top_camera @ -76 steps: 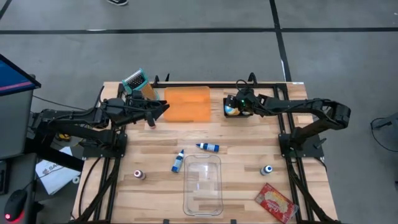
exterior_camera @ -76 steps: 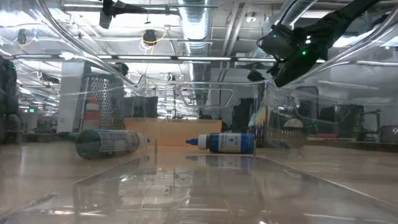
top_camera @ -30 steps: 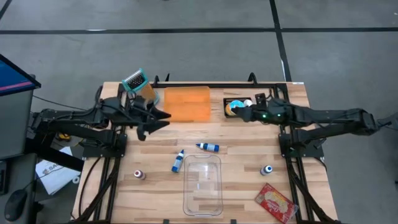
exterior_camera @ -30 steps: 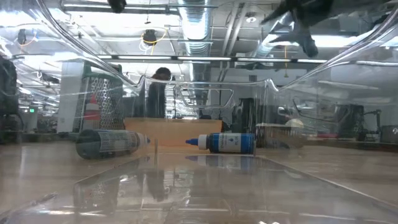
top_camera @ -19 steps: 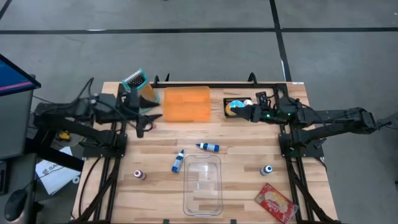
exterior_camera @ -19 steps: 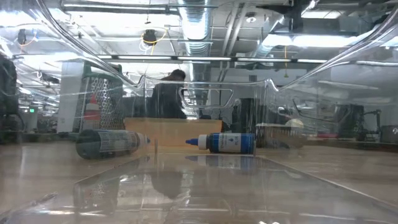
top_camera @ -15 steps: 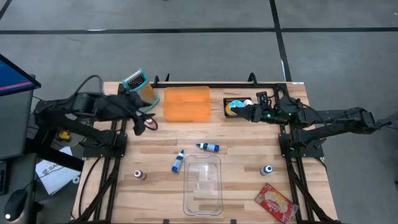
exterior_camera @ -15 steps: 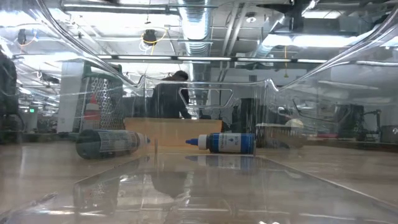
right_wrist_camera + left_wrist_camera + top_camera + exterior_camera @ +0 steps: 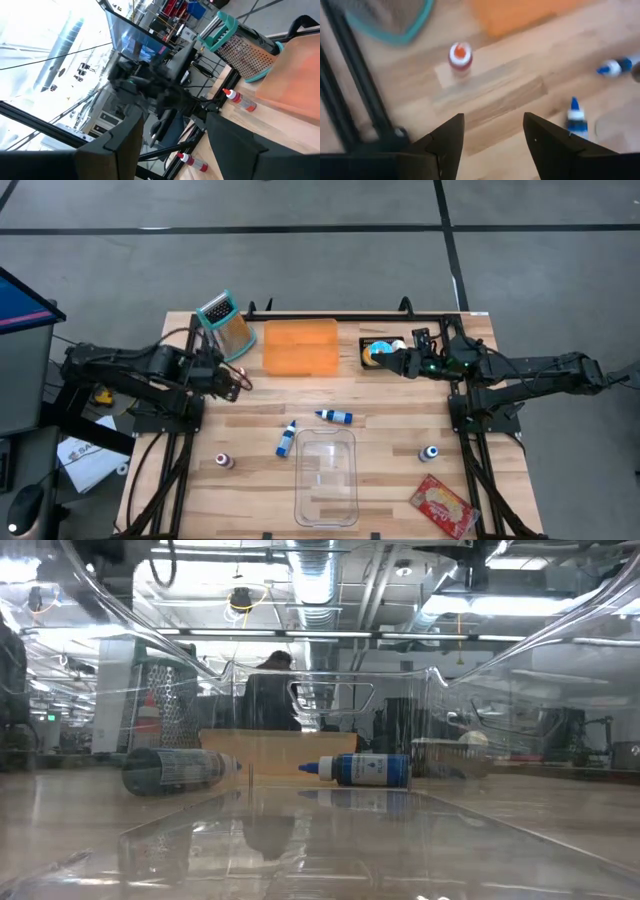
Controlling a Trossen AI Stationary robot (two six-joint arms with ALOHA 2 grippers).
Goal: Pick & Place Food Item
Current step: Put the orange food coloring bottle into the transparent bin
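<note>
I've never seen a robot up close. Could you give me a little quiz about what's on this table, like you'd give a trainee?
1. True or false: the tub sits on the orange board.
2. What stands beside the board, on the left arm's side? A) grater B) tub C) kettle
3. Fill in: the left pincer and right pincer each hold ____.

Key: 1 false; 2 A; 3 nothing, both are open.
</note>
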